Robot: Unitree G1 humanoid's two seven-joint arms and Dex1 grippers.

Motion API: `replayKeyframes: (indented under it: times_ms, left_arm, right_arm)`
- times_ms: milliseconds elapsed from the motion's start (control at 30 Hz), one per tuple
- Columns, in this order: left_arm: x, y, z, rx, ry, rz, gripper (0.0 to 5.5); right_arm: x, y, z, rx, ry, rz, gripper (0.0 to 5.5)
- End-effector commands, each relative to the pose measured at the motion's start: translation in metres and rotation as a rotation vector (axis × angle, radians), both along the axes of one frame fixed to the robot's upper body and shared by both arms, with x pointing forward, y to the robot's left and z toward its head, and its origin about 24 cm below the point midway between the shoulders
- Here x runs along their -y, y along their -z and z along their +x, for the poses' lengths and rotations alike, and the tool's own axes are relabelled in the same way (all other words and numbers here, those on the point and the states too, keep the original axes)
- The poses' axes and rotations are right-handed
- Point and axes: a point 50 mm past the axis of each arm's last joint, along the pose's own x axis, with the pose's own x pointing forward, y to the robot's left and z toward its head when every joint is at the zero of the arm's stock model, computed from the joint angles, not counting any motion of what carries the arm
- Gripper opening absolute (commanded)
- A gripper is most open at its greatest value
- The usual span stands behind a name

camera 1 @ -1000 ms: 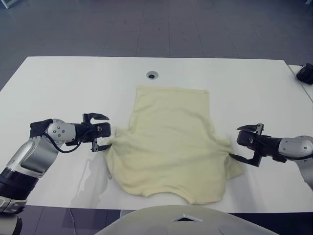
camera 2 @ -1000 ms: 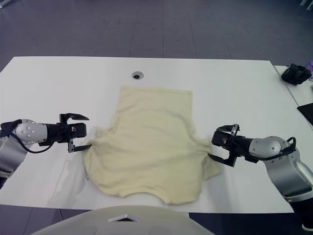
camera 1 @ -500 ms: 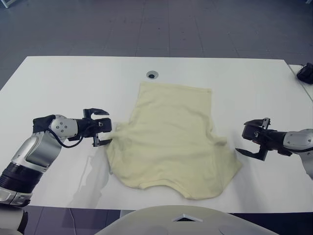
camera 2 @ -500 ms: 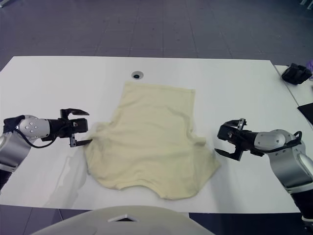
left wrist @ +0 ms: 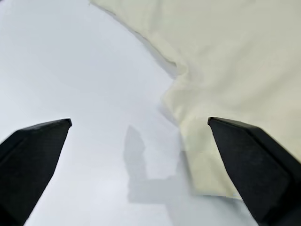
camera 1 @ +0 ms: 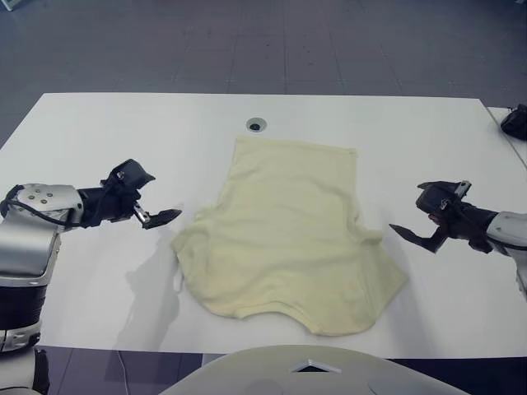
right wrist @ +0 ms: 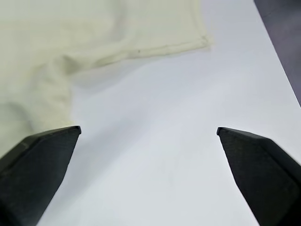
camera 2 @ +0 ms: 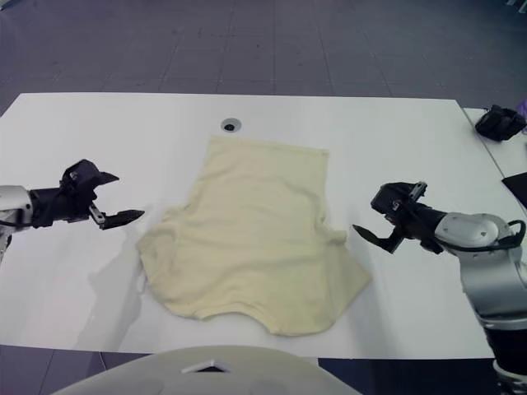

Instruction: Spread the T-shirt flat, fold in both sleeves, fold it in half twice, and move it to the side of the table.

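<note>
T-shirt (camera 1: 288,230) lying on table (camera 1: 123,123), left fingers (camera 1: 160,217) wide apart, empty, right fingers (camera 1: 412,237) likewise

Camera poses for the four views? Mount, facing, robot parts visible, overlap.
Left eye view: head-mounted, facing forward and down over the table and T-shirt; both arms show, left gripper and right gripper open.
Right eye view: stereo twin, same scene and arms.
Left wrist view: on the left wrist, looking past its own fingers at the T-shirt's edge.
Right wrist view: on the right wrist, past its fingers at the T-shirt's edge.
Shared: all four see T-shirt and table.
</note>
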Motion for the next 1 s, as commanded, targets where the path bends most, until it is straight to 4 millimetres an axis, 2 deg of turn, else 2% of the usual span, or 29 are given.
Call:
replayKeyframes:
  times_ms: [33, 167, 267, 333, 500, 1000]
  left_arm:
    - [0.007, 0.015, -0.02, -0.215, -0.092, -0.215, 5.4]
    - [0.001, 0.029, -0.029, -0.309, -0.175, -0.207, 5.4]
    - [0.002, 0.038, -0.033, -0.349, -0.174, -0.219, 5.4]
    - [0.005, 0.042, -0.034, -0.368, -0.166, -0.244, 5.16]
    - [0.005, 0.053, -0.036, -0.396, -0.154, -0.257, 4.25]
    - [-0.01, 0.053, -0.033, -0.385, -0.161, -0.184, 1.56]
  right_arm:
    - [-0.009, -0.001, -0.004, 0.055, 0.106, 0.111, 5.39]
    - [-0.01, 0.0, -0.006, 0.068, 0.176, 0.146, 5.39]
    - [-0.012, 0.001, -0.007, 0.064, 0.185, 0.145, 5.39]
    - [-0.013, 0.001, -0.007, 0.067, 0.188, 0.136, 5.4]
    - [-0.012, 0.002, -0.01, 0.071, 0.199, 0.121, 5.4]
    - [-0.015, 0.007, -0.004, 0.076, 0.162, 0.091, 5.4]
